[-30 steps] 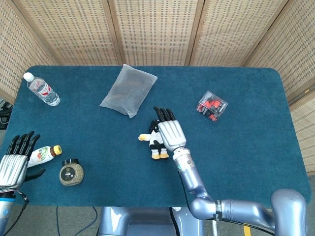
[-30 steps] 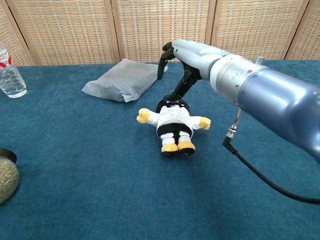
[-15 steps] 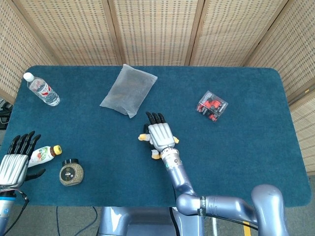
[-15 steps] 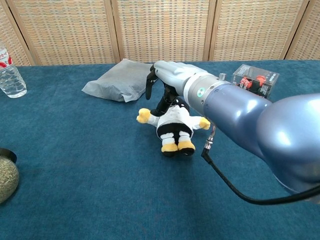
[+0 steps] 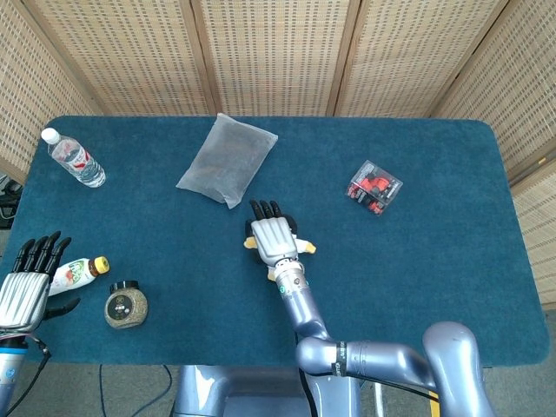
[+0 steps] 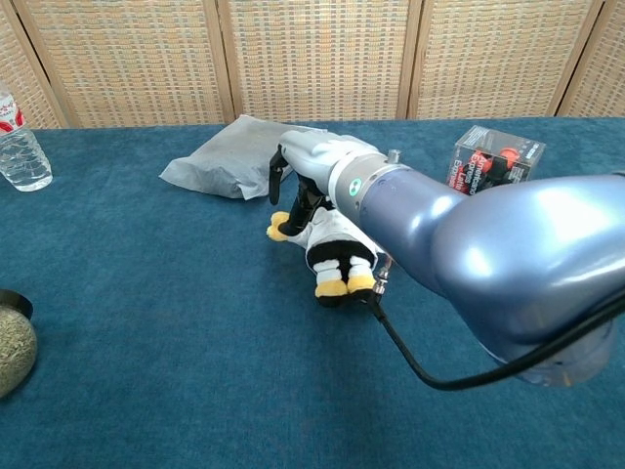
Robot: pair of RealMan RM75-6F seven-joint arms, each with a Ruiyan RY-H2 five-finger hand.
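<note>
Covering plush penguin [image 6: 337, 256], right hand [image 5: 274, 237] fingers curled over it, grip unconfirmed. Soft, light, squashy; best grasped round torso.

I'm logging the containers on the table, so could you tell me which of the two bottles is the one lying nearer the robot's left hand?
It is the small bottle with the yellow cap, right beside the left hand. The clear water bottle with the white cap lies well away, by the far edge.

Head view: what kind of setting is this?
Probably a lab test bench for handling trials: a table under blue cloth, woven screens behind it, and unrelated items laid apart, such as a plush toy, a grey pouch and a water bottle.
</note>
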